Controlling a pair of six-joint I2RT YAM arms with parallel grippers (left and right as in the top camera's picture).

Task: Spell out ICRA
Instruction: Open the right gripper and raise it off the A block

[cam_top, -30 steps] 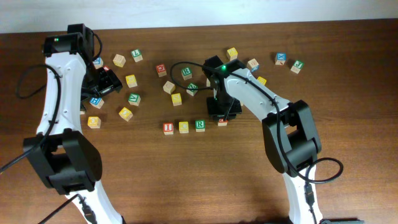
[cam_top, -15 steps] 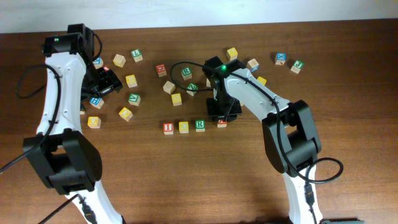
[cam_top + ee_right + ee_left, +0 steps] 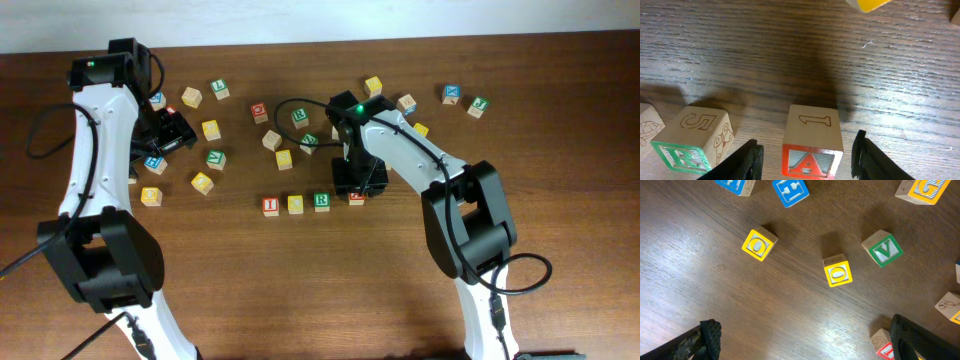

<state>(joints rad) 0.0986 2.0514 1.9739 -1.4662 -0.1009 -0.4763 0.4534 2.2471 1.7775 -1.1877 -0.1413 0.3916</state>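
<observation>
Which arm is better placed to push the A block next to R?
Right. The right tool straddles the A block, close beside the R block. The left tool hangs far away over loose blocks.

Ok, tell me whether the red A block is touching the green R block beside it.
Apart. The right wrist view shows a strip of table between the A block and the R block.

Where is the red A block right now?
In the right wrist view, the red A block sits between the right arm's fingers, just right of the green R block.
</observation>
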